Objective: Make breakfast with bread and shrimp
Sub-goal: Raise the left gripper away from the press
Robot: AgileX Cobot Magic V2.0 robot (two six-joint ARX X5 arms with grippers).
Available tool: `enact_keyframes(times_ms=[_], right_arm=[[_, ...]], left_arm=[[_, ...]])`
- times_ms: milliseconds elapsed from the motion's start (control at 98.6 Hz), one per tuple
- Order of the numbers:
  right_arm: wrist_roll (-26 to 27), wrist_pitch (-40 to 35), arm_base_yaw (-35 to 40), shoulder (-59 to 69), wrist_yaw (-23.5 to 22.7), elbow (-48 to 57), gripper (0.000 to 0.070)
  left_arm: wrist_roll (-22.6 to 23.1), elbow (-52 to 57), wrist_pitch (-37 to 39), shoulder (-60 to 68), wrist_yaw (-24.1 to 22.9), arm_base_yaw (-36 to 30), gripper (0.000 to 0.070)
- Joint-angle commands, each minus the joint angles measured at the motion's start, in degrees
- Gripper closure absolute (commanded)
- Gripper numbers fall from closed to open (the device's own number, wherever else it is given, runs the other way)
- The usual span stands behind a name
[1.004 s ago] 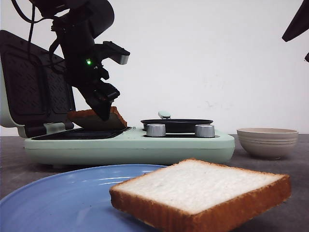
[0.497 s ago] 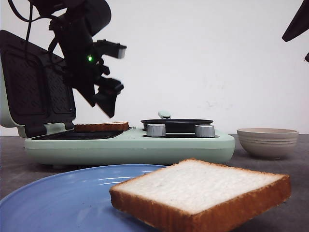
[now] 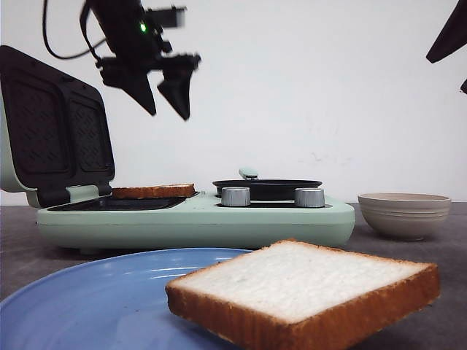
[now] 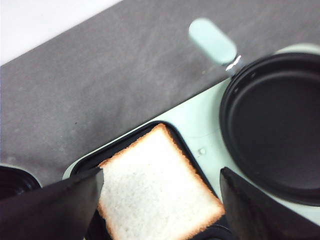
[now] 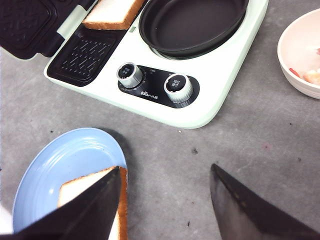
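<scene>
I see my left hand [image 3: 166, 93] at the upper left of the front view, fingers spread wide and holding nothing. One bread slice [image 3: 153, 191] lies flat on the sandwich maker [image 3: 197, 222] plate. The second slice [image 3: 303, 292] rests on the blue plate [image 3: 87, 299], lower frame. My right hand [image 5: 165, 210] is spread, empty. Shrimp [image 5: 312, 75] sits in the bowl [image 5: 295, 55].

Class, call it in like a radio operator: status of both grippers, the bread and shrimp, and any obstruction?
Left gripper open, empty, above the grill. Right gripper open, empty. One bread slice on the grill plate, second slice on the blue plate. Shrimp in bowl. Nothing blocking.
</scene>
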Motion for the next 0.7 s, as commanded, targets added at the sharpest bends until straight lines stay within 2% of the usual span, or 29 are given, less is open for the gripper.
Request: enact_keyframes(times_ms=[0, 162, 314, 416, 690], right_arm=[[-0.8, 0.3, 0.3, 0.2, -0.2, 0.8, 0.0357], [-0.8, 0.3, 0.3, 0.2, -0.2, 0.8, 0.0357], [-0.8, 0.3, 0.3, 0.2, -0.2, 0.8, 0.0357], [-0.8, 0.3, 0.3, 0.2, -0.2, 0.8, 0.0357], [-0.6, 0.3, 0.3, 0.2, -0.2, 0.8, 0.0357]], left_arm=[[-2.6, 1.6, 0.0, -2.3, 0.5, 0.1, 0.0266], [-4.5, 1.6, -2.7, -7.8, 0.9, 1.1, 0.0266], [-6.3, 1.6, -5.3, -13.0, 5.2, 1.6, 0.0266], [-6.3, 1.5, -6.5, -16.7, 8.0, 1.6, 0.0266], [-6.5, -0.4, -10.4, -24.9, 9.9, 1.6, 0.0266]])
